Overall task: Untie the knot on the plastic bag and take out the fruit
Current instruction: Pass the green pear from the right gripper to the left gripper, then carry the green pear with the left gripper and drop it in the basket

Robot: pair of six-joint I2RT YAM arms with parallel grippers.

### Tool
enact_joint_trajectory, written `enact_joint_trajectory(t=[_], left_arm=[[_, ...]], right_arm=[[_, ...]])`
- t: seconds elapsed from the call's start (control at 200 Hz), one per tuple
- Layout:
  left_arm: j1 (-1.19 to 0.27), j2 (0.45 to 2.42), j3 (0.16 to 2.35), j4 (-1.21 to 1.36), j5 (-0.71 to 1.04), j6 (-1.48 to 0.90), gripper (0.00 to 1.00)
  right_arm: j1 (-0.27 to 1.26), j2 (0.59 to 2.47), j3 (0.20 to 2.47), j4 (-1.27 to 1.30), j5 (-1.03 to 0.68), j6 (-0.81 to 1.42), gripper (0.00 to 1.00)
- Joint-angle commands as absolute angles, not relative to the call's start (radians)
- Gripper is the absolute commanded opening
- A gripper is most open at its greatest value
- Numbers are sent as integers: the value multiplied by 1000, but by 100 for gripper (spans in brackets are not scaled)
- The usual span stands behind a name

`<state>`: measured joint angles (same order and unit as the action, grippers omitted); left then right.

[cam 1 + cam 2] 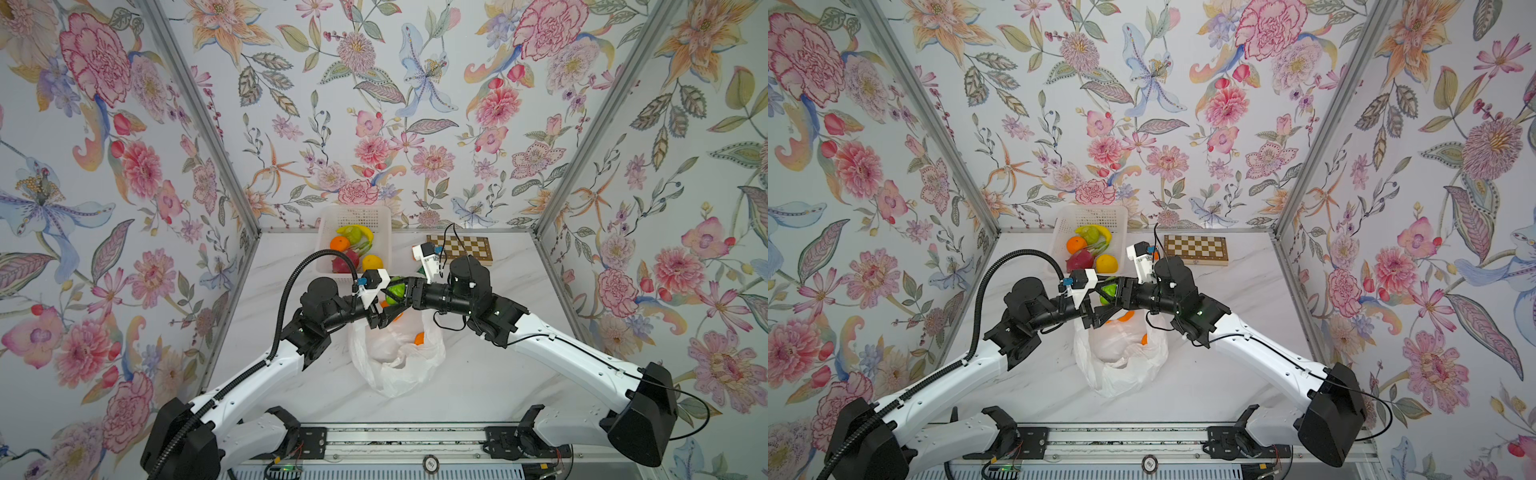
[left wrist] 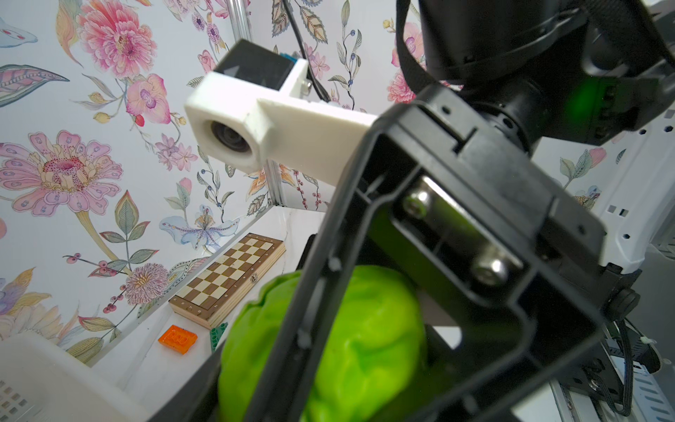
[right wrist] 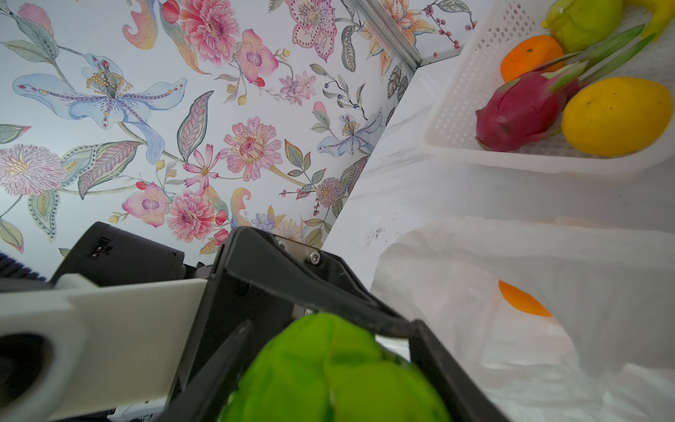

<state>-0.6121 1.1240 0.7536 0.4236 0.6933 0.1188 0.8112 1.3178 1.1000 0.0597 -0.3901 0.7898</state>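
Note:
A green fruit [image 1: 395,291] [image 1: 1108,291] hangs above the mouth of the plastic bag [image 1: 395,361] [image 1: 1121,361], between both grippers. My right gripper [image 1: 405,291] is shut on it from the right. My left gripper [image 1: 386,309] reaches in from the left, and its fingers [image 3: 233,350] lie against the fruit's [image 3: 328,372] sides. The crinkly white bag lies slack with an orange [image 1: 419,338] [image 3: 522,299] showing through its mouth. A second orange [image 1: 1125,316] peeks out under the grippers. The knot is out of view.
A white perforated basket [image 1: 382,216] at the back holds an orange [image 1: 339,243], a dragon fruit [image 3: 518,109], a yellow fruit [image 3: 617,117], a green fruit and a banana. A chessboard [image 1: 461,247] lies at the back right, with an orange brick [image 2: 178,339] and a green brick [image 2: 217,334] near it.

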Motion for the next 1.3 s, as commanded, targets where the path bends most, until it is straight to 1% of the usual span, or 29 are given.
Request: enact_joint_trajectory(t=[0.0,0.06,0.155,0.32,0.415,0.48,0.56,0.695,0.771,0.936,1.066,1.106,1.296], left_arm=[[-629,1128,808,412,674,126,49],[-629,1130,817,393,636,117,46],[-628,1128,832,362,558,93,41],[-626,1119,857,330,430,63,36],[-616,1127,884,303,349,54,35],[-595,1140,911,278,299,44,34],[-543,1166,942,258,278,5,33],[-427,1231,960,334,344,-90,30],[-387,1282,989,339,340,-111,29],[-352,1432,1112,225,203,-91,25],[-339,1555,1254,88,83,-73,25],[-339,1620,1296,58,57,-66,24],[-320,1794,1492,-64,35,-34,26]], right_arm=[[815,1319,1135,39,-380,789,55],[814,1306,1129,40,-362,784,59],[814,1282,1119,40,-321,778,71],[815,1231,1103,46,-232,767,91],[815,1199,1091,48,-172,759,99],[814,1176,1074,60,-135,755,99],[811,1148,1047,74,-94,753,99],[801,1116,1010,75,-43,763,99],[798,1110,1002,65,-32,771,99],[795,1125,1021,13,-19,776,99],[796,1144,1032,-15,-18,791,99],[795,1150,1036,-22,-23,796,99],[808,1191,1065,-71,-32,821,99]])
